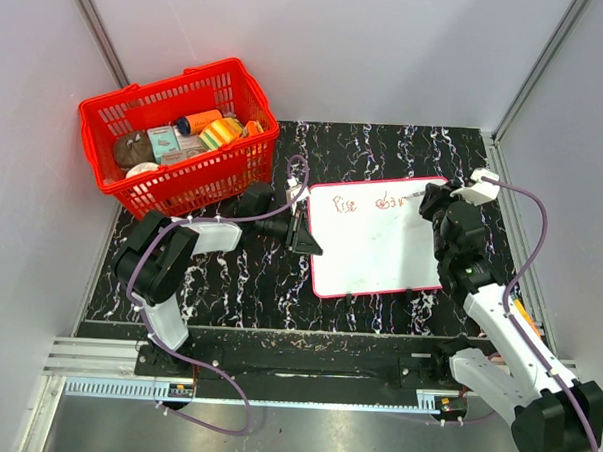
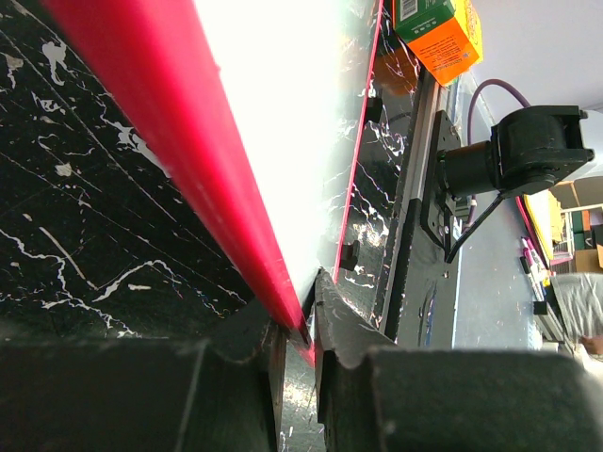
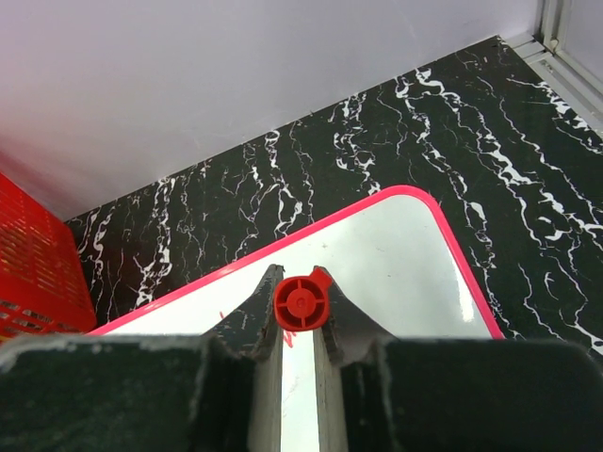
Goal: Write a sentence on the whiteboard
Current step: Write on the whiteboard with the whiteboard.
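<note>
Propped at a slant on the desk (image 1: 249, 284) right of the red basket (image 1: 106, 107), the whiteboard (image 1: 375, 254) is clamped at its left edge by the left gripper (image 1: 303, 232) | sentence (image 1: 345, 202) is seen near the board's top edge | red marker (image 3: 301, 303) is grasped by the right gripper (image 1: 430, 202) over the board's top right.

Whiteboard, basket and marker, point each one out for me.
Whiteboard (image 1: 375, 254): top view, bare white centre.
Basket (image 1: 188, 184): top view, front wall.
Marker (image 3: 301, 303): right wrist view, round red end cap.
</note>
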Controlling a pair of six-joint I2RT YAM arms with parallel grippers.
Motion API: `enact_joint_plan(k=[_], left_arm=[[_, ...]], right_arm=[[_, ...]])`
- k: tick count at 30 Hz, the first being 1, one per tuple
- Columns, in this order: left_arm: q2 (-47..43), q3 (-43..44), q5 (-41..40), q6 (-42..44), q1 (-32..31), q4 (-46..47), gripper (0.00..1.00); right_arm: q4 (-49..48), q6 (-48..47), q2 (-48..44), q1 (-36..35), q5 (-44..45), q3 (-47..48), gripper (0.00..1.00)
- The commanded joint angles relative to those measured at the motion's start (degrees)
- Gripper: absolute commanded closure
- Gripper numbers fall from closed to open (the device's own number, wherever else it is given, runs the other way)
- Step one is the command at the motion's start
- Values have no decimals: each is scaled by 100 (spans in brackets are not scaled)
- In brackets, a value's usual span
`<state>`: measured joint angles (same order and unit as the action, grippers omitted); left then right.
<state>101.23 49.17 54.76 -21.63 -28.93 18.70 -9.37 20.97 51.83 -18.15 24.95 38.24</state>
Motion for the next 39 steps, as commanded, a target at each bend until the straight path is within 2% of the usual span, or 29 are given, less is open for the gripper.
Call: enact_joint_plan(k=[1, 8, 17, 31, 39], left_arm=[[-7, 5, -414, 598, -210, -288, 100], [-7, 5, -414, 590, -201, -279, 100], [2, 5, -422, 590, -210, -288, 100], [-7, 14, -423, 598, -201, -297, 100], [-7, 14, -423, 607, -201, -305, 100]], right_arm=[[14, -128, -103, 75, 387, 149, 100], [75, -155, -182, 119, 581, 122, 100], [-223, -76, -332, 119, 28, 166, 100], [-531, -40, 107, 119, -8, 324, 100], [-303, 3, 38, 119, -78, 202, 100]])
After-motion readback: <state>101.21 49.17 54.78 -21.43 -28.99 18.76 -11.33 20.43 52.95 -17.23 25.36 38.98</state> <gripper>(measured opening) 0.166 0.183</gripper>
